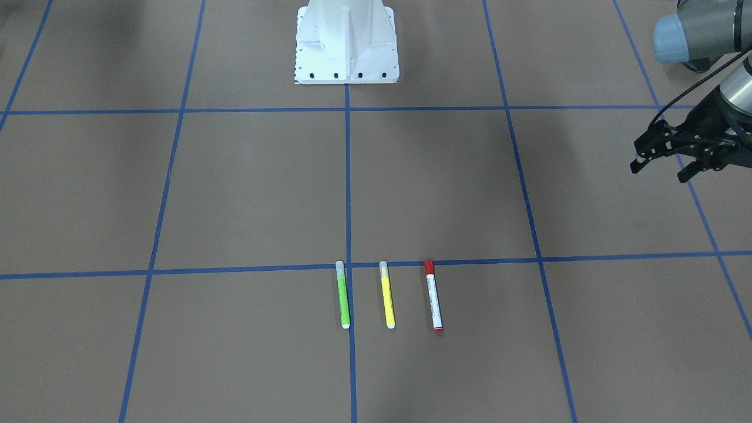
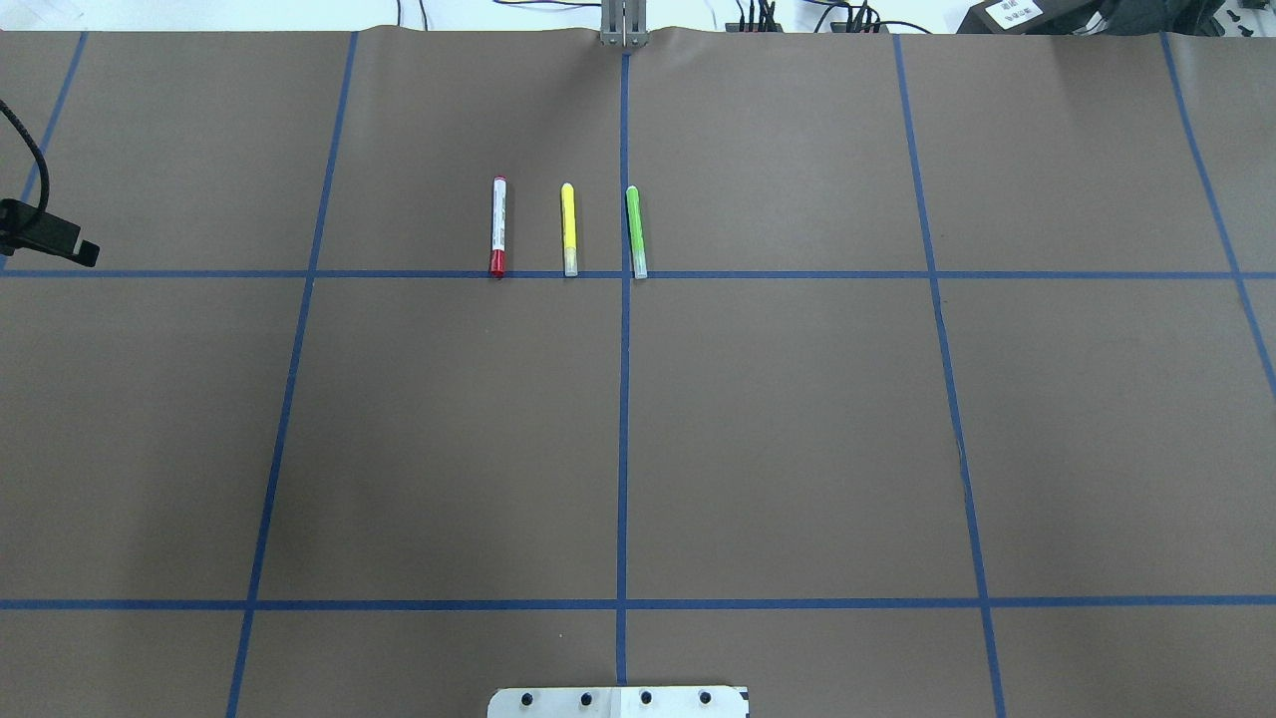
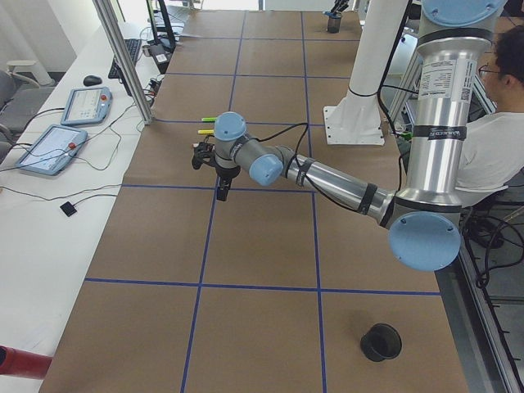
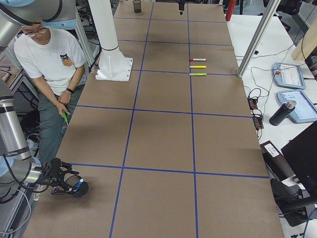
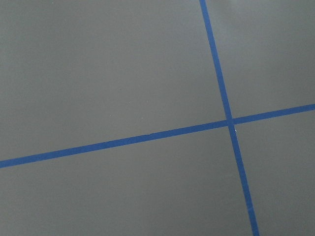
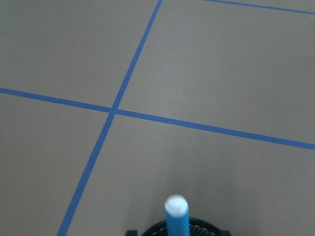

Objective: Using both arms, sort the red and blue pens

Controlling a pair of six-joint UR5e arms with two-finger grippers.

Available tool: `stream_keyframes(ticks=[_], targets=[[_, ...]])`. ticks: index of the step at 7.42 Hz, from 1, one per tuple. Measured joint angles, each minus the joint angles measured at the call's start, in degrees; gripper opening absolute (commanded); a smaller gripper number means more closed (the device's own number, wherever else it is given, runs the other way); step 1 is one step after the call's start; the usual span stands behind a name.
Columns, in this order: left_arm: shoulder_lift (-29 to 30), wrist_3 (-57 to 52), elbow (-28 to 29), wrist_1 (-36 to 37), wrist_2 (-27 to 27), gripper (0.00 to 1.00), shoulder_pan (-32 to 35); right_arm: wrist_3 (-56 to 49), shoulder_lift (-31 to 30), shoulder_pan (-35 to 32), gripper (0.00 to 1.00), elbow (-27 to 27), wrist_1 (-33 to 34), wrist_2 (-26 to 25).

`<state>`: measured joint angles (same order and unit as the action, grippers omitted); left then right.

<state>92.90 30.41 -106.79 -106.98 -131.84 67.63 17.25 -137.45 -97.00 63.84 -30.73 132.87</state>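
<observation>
The red pen (image 1: pixel 433 295), white-barrelled with a red cap, lies flat on the brown table beside a yellow marker (image 1: pixel 386 295) and a green marker (image 1: pixel 343 295). It also shows in the overhead view as the leftmost of the row, red pen (image 2: pixel 498 227). My left gripper (image 1: pixel 661 169) hovers open and empty far off to the side of the row. The blue pen (image 6: pixel 175 216) stands upright, white end up, in a black cup (image 4: pixel 79 189) at the table's right end. My right gripper (image 4: pixel 60 182) is right at that cup; it is partly open and still opening.
Another black cup (image 3: pixel 381 341) stands near the left end of the table. The white robot base (image 1: pixel 346 44) sits at mid-table. A seated person (image 4: pixel 52 74) is beside the table. Blue tape lines mark a grid.
</observation>
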Motion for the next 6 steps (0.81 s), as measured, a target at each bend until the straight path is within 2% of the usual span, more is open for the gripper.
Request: stream_keyframes(ticks=[2,3,5,6], targets=[[0.00,0.06,-0.05,0.01,0.00,1.00,-0.04,0.35,0.20,-0.12,1.00,3.47,3.45,1.51],[0.00,0.08,-0.07,0.01,0.00,1.00,-0.04,0.42,0.40,-0.22,1.00,7.48,7.77,2.54],[0.00,0.09,-0.03,0.01,0.00,1.00,-0.19,0.42,2.21,-2.94,1.00,18.99,22.21,6.57],[0.06,0.50,0.10,-0.01,0.02,1.00,-0.59,0.37,5.56,-4.81,1.00,23.07,30.20,8.70]])
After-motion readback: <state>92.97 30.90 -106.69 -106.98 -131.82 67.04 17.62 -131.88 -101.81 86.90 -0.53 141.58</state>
